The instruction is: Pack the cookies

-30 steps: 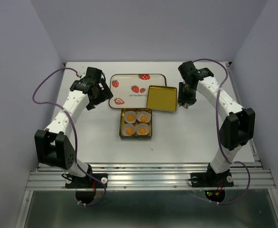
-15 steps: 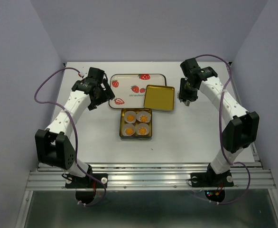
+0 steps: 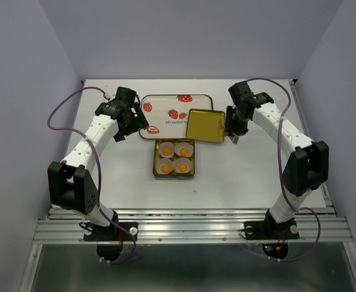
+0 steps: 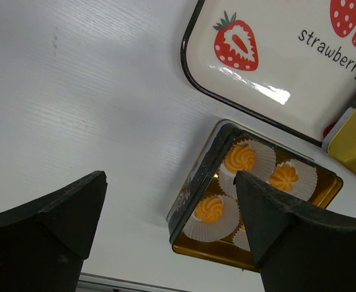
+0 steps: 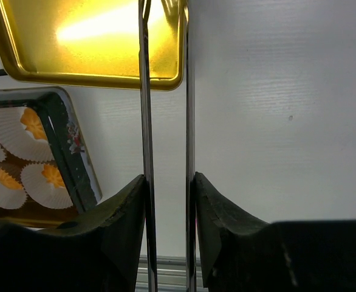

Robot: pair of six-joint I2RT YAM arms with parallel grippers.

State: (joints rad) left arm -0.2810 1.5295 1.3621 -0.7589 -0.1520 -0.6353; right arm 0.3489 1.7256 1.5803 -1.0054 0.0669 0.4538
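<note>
On the desk [image 3: 105, 176], just beside the gold lid [image 3: 205, 126], the tin [image 3: 174, 176] is already holding all four cookies [image 3: 165, 149], so I am judging lidding comes next, my right pincer [image 5: 167, 182] gripping thin metal tongs [image 5: 144, 91] at the lid's edge, my left pincer [image 4: 169, 179] hovering released.

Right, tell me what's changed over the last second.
The right gripper, shut on thin metal tongs, shifted slightly left toward the gold lid's right edge. The left gripper, open and empty, edged right toward the strawberry tray. Nothing was grabbed or released. The lid shifted slightly left, then partly back; the tray and tin with its four cookies stayed put.
</note>
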